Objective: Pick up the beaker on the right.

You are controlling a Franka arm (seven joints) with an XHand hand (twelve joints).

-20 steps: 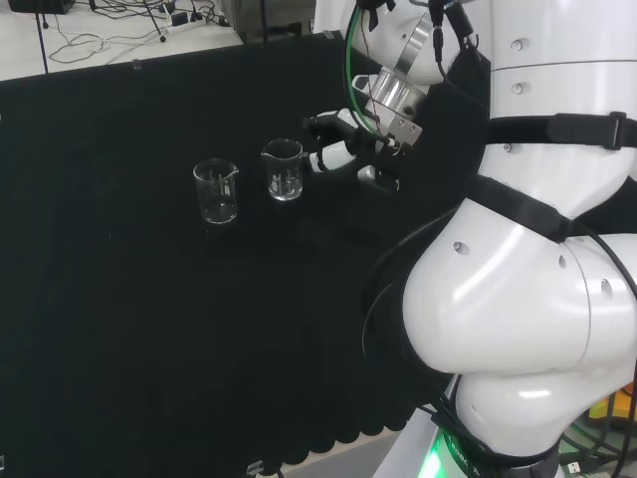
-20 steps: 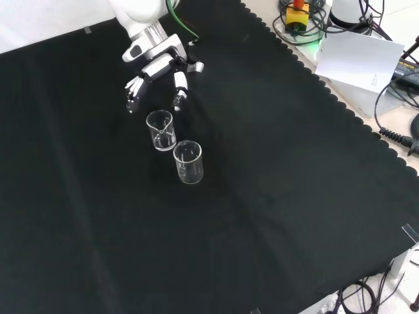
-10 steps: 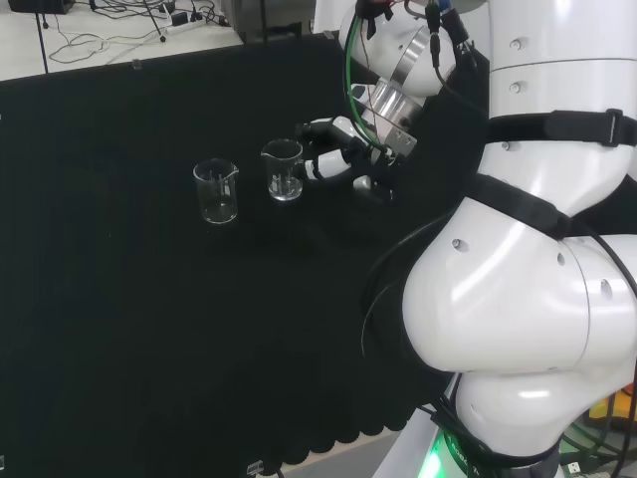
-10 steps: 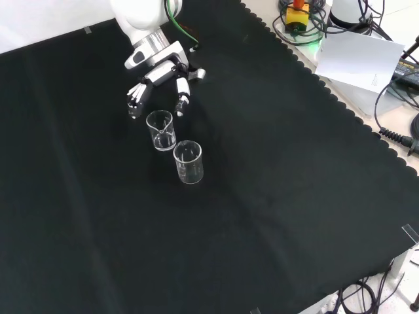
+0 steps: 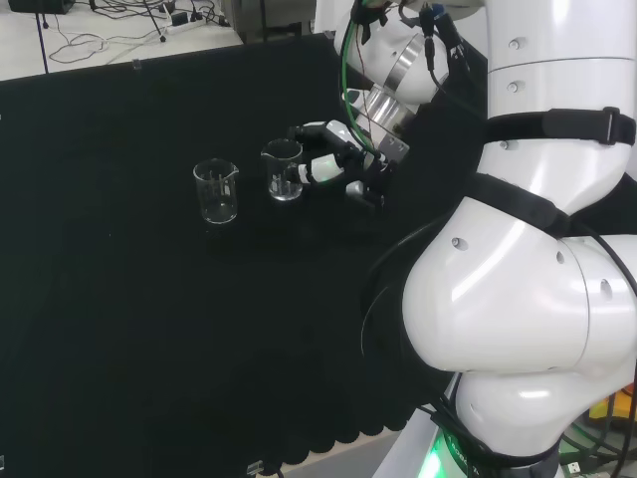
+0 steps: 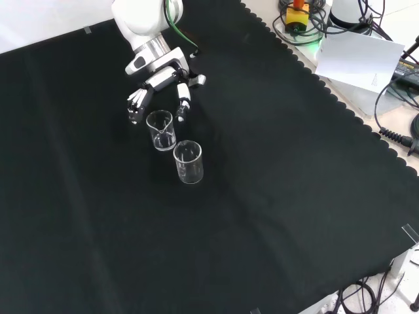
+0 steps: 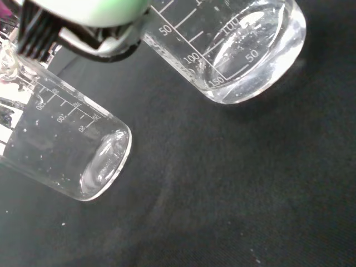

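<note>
Black cloth covers the bench; cables, a paper sheet and other gear lie past its scalloped edge at upper right of the front view. Two clear beakers stand upright near frame centre-left, the target with a little clear liquid in it, the other empty. In the head view the target beaker is the right-hand one of the pair, w/ the second beaker just beside it to the left; in the front view the target sits higher in frame, the other below and slightly right. Hand enters from the top of the front view, fingers spread and only slightly bent, one set at the beaker's left, another at its right, so the rim sits between them; nothing is held, and contact w/ the glass cannot be confirmed. Wrist view: both beakers close, graduated walls visible and. Step in hand, by judgement: final approach, pre-grasp. Next move prob. needs a little more advance, then closing round the wall w/o nudging the neighbour, which stands close.
</note>
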